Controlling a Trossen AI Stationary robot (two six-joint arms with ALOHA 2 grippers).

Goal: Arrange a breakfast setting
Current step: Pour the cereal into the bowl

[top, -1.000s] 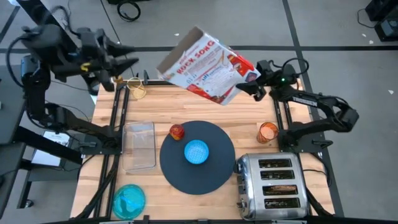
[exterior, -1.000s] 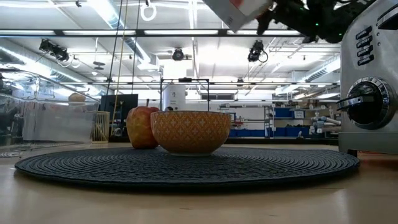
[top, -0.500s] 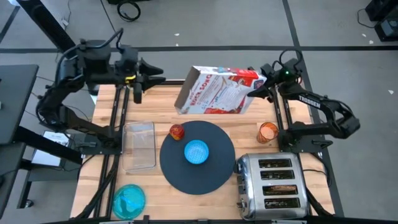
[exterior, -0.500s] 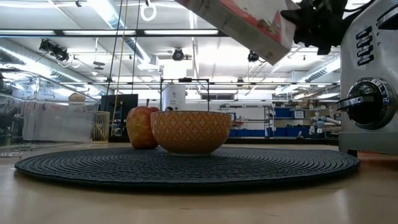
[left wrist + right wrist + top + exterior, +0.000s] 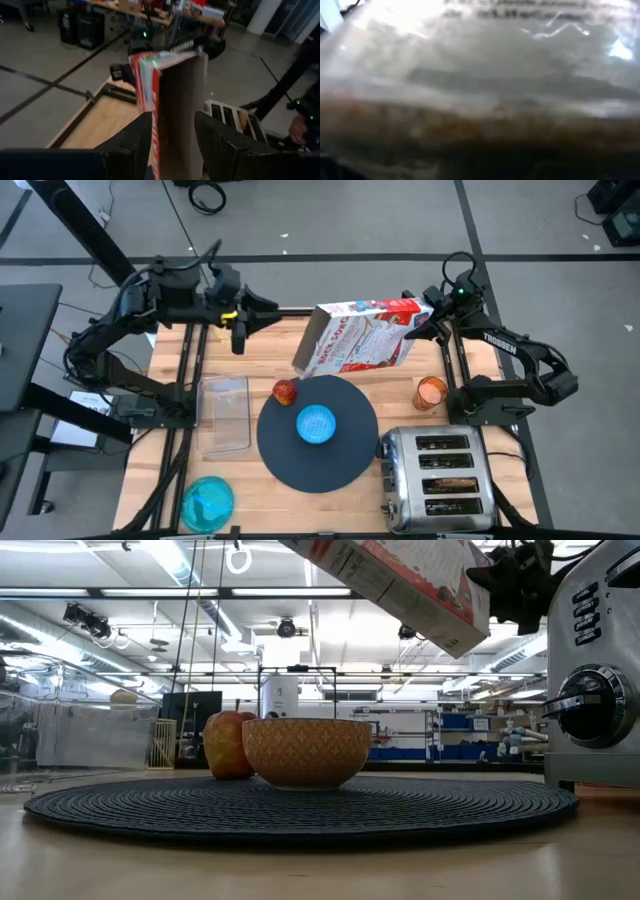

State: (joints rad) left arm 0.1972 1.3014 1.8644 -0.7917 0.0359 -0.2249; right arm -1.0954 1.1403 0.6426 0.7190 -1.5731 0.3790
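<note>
A: Cereal box (image 5: pixel 358 338) up in the air over the back of the table, tipped, high end toward the mat. Pinched at its far end by the right gripper (image 5: pixel 420 330).

B: Might slip. Smooth, shiny cardboard, held only by one end. Could swing down and knock the small blue bowl (image 5: pixel 317 423).

A: And the left gripper (image 5: pixel 172 145)?

B: Up high at the back left, fingers partly open, aimed at the box, holding nothing. Could bump the box if sent in too fast.

A: Anything else to fear?

B: Missing the bowl. Small, round, deep, sitting in the middle of the large dark-grey round mat (image 5: pixel 345 465). Looks like cereal would land on the mat if poured from here. Woven and bumpy, that mat, so hard to clean.

A: Apple safe?

B: Red-orange apple (image 5: pixel 285 391), round and smooth, right at the mat's left edge. Could roll if hit.

A: Rest of the breakfast things?

B: Orange see-through cup (image 5: pixel 431 392) well off to the right, near the right arm's base. Teal plate (image 5: pixel 207 502), flat and glossy, at the front left corner. Toast slice (image 5: pixel 450 481) down in a slot of the shiny chrome toaster (image 5: pixel 440 510). Clear tray (image 5: pixel 224 415) left of the mat. Spoon not found.
</note>
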